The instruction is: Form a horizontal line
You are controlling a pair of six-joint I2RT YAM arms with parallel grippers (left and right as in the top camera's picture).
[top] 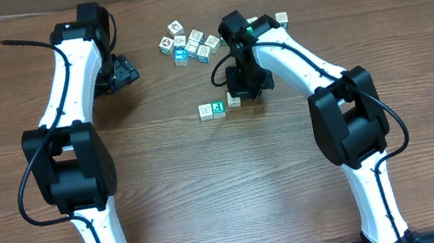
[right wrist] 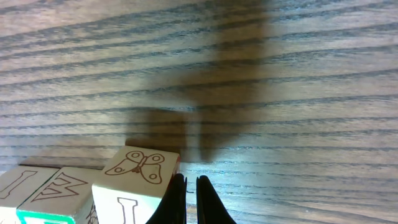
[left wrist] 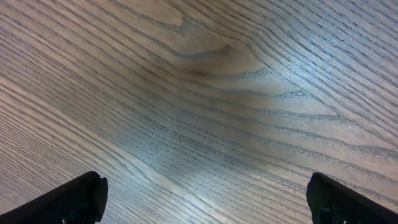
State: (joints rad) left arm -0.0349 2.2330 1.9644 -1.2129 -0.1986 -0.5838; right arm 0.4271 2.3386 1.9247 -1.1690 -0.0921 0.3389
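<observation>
Three small wooblocks lie in a short row on the table: one [top: 205, 111], a green-faced one [top: 217, 107] and a third [top: 234, 100] slightly higher. In the right wrist view the nearest block has a butterfly on top [right wrist: 140, 169], with two lettered blocks [right wrist: 59, 186] to its left. My right gripper [right wrist: 191, 186] is shut and empty, its fingers against the butterfly block's right side; overhead it stands just right of the row [top: 245, 90]. My left gripper [top: 125, 70] is open and empty over bare wood [left wrist: 205, 199], far left of the blocks.
A loose cluster of several more picture blocks [top: 188, 44] lies at the back centre of the wooden table [top: 210, 191]. One more block [top: 281, 19] sits beside the right arm's upper link.
</observation>
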